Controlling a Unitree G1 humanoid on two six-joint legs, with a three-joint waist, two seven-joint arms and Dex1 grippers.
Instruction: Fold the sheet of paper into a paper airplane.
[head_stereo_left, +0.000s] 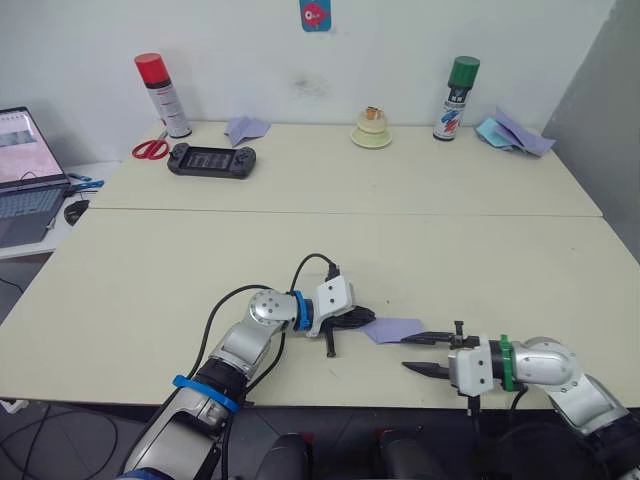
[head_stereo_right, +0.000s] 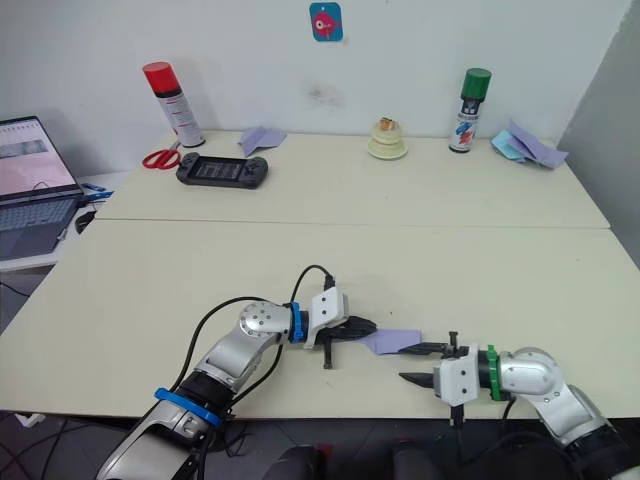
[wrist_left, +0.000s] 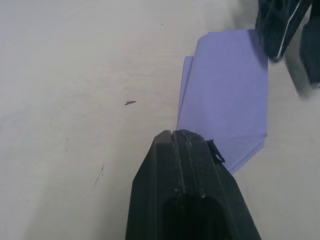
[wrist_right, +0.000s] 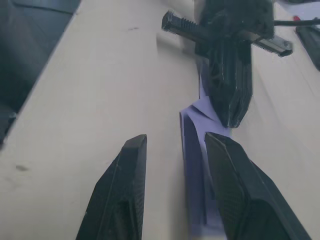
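White wall (head_stereo_left: 400, 40) behind two cream tables (head_stereo_left: 400, 180); grey panel (head_stereo_left: 620, 120) at right.

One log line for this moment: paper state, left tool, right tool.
paper: folded flat, near table edge | left tool: shut, tip on paper | right tool: open, one finger on paper

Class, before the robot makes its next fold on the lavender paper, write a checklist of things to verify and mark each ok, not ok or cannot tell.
1. Folded paper lies on the table near the front edge: ok.
2. Left gripper shut, fingertips pressing the paper's edge: ok.
3. Right gripper open: ok.
4. One right finger rests over the paper, the other on bare table: ok.
5. Folded layers line up exactly: cannot tell.
6. Game console and scissors lie far from the work area: ok.
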